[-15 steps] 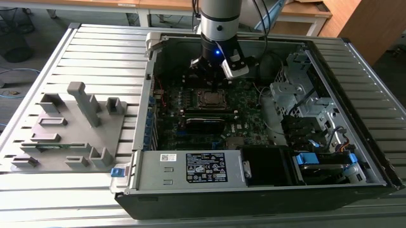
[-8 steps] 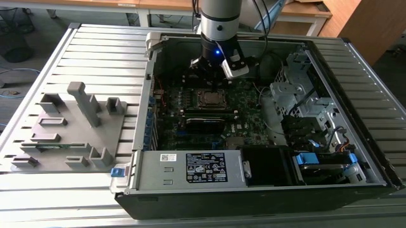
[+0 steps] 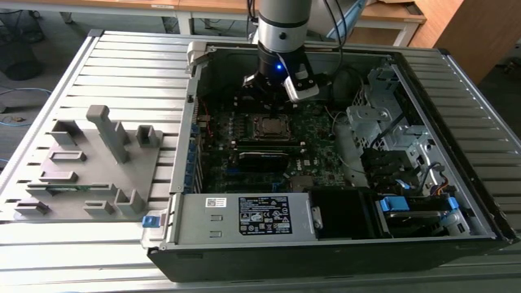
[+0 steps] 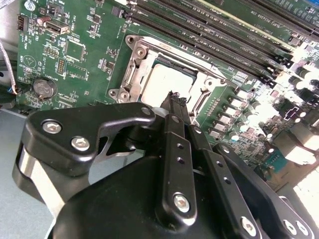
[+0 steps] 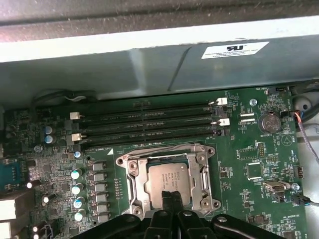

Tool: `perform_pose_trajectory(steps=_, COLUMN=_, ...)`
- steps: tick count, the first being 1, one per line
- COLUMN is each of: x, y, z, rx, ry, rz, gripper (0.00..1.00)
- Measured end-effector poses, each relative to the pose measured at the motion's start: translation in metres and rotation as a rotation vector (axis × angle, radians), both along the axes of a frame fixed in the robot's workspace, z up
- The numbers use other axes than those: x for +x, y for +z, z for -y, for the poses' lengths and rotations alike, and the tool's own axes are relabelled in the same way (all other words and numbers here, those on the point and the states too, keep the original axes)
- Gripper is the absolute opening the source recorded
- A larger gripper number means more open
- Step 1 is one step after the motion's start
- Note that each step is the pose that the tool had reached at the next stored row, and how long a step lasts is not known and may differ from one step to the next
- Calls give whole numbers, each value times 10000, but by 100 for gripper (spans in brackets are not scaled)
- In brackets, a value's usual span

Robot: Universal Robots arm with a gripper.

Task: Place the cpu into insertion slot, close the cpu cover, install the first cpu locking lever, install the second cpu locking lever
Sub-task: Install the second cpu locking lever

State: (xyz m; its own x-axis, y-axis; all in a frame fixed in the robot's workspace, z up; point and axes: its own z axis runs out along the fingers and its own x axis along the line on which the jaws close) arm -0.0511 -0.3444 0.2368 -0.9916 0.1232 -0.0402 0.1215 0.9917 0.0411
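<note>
Down inside the open computer case (image 3: pixel 342 244), above the green motherboard (image 5: pixel 249 149): gripper (image 5: pixel 171 198), fingers (image 4: pixel 175 107) pressed together, nothing pinched between them. Tips poised at the 6 o'clock edge of the cpu (image 5: pixel 172 181) in the first wrist view, just over the near rim of the socket; touching or merely hovering, cannot tell.

Seated in the insertion slot (image 5: pixel 130 181), lying flat, dull silver top facing up: the cpu, also seen in the second wrist view (image 4: pixel 164 82) just beyond the fingertips. Closed down around it, framing it through the square window: the cpu cover (image 5: pixel 197 174). Running along the slot's edges: thin metal locking levers (image 5: pixel 159 149); latched or loose, hard to judge.

Past the slot at 12 o'clock in the first wrist view: a row of long black memory slots (image 5: pixel 144 124). At 9 o'clock of the slot: a column of small silver capacitors (image 5: pixel 77 189). At 2 o'clock: a round coin battery (image 5: pixel 270 122).

In the exterior view, at 9 o'clock of the case: a grey fixture tray (image 3: pixel 82 177) on the slatted table (image 3: pixel 122 67), well apart from the arm (image 3: pixel 283 24).
</note>
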Motion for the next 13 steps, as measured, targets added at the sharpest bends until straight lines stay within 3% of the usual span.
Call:
perform_pose_trajectory(steps=9, x=17, y=0, z=1, rx=0, ry=1, rz=-12, gripper=11)
perform_pose_trajectory(steps=13, x=17, y=0, z=31, rx=0, ry=1, rz=-13, gripper=11)
